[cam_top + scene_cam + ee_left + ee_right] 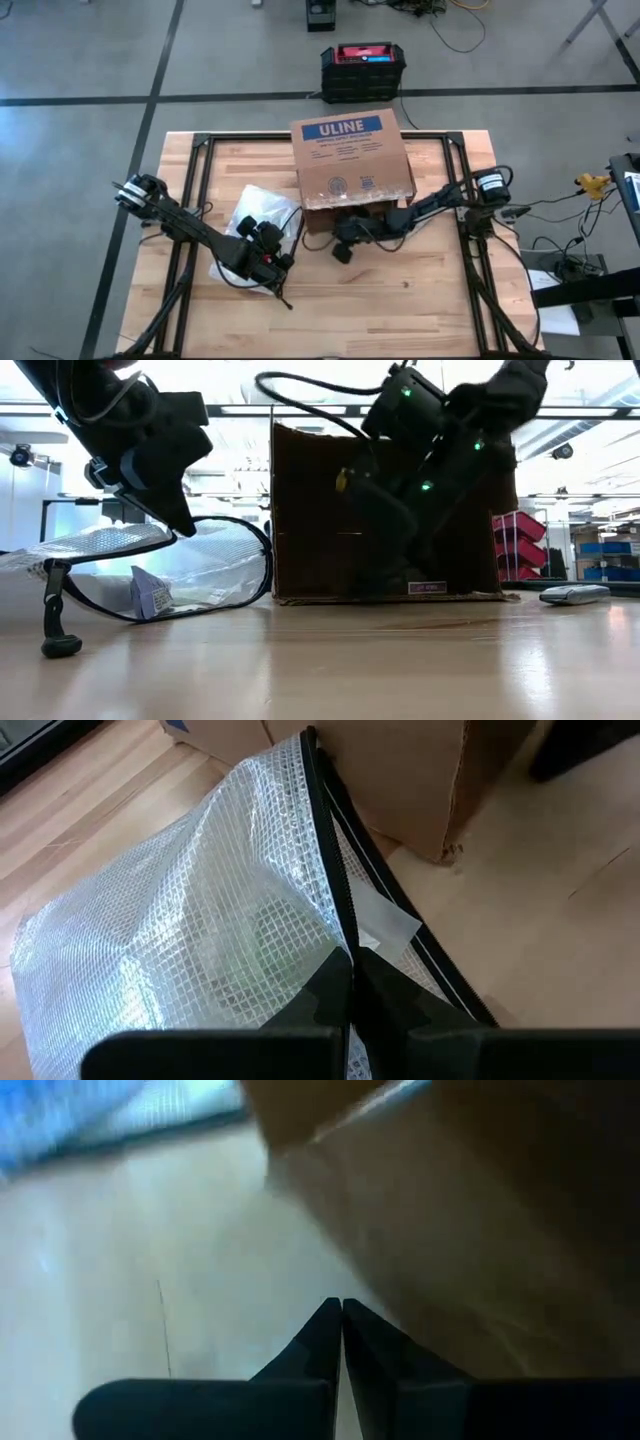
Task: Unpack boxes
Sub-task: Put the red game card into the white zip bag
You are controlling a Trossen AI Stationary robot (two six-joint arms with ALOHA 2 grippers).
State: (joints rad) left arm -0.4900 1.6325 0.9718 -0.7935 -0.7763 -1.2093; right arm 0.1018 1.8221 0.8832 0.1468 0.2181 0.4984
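1. The left hand [350,982] has its fingers pressed together, pinching the black zipper edge of the clear mesh pouch [200,920], which lies on the worktop [400,300].
2. The right hand [340,1335] is pressed shut on nothing, its tips low over the worktop.
3. The brown ULINE cardboard box [350,160] stands just beside the right hand, close beyond the left hand and the pouch.
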